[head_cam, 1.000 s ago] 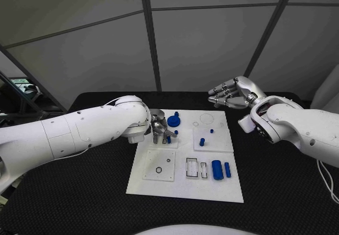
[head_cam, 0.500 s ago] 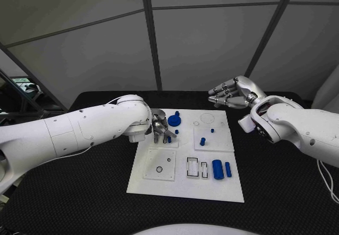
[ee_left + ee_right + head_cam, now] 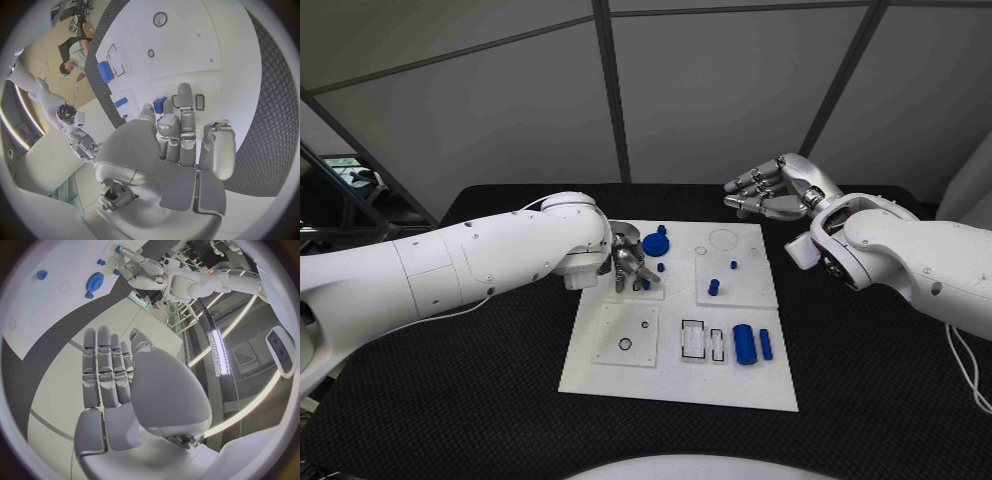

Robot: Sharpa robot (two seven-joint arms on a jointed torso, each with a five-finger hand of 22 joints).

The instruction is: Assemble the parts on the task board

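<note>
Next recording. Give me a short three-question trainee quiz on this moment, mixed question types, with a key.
1. True or false: the right hand is holding a blue part above the task board.
2. Which hand is down at the board beside the blue gear? A) the left hand B) the right hand C) neither
3. Fill in: the two long blue cylinders lie side by side near the board's ___ edge in the head view.

Key
1. False: it is raised beyond the board's far edge with nothing in it.
2. A
3. Right
</note>
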